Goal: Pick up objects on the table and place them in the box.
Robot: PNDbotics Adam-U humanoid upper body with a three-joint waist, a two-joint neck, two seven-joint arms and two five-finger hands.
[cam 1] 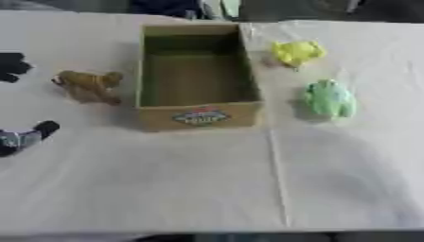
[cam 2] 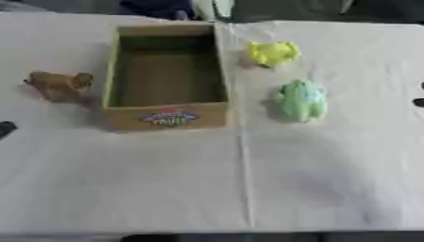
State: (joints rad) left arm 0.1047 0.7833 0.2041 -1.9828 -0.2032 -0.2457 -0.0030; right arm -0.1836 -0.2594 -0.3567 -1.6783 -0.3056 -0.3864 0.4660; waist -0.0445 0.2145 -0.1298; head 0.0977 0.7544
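Observation:
An open cardboard box [cam 1: 198, 116] stands upright in the middle of the table, and its inside looks empty. Left of it lies a brown toy animal [cam 1: 88, 85]. To the box's right, a yellow toy [cam 1: 296, 52] lies further back and a green toy [cam 1: 330, 98] lies nearer. My left hand [cam 1: 25, 137] comes in at the left edge, open, with dark fingers [cam 1: 12, 66] spread apart; it is left of the brown toy and not touching it. Only dark tips of my right hand [cam 2: 419, 101] show at the right edge, well right of the green toy.
A white cloth [cam 1: 207, 189] covers the table, with a crease running from the box toward the near edge. Dark shapes show beyond the far edge, behind the box.

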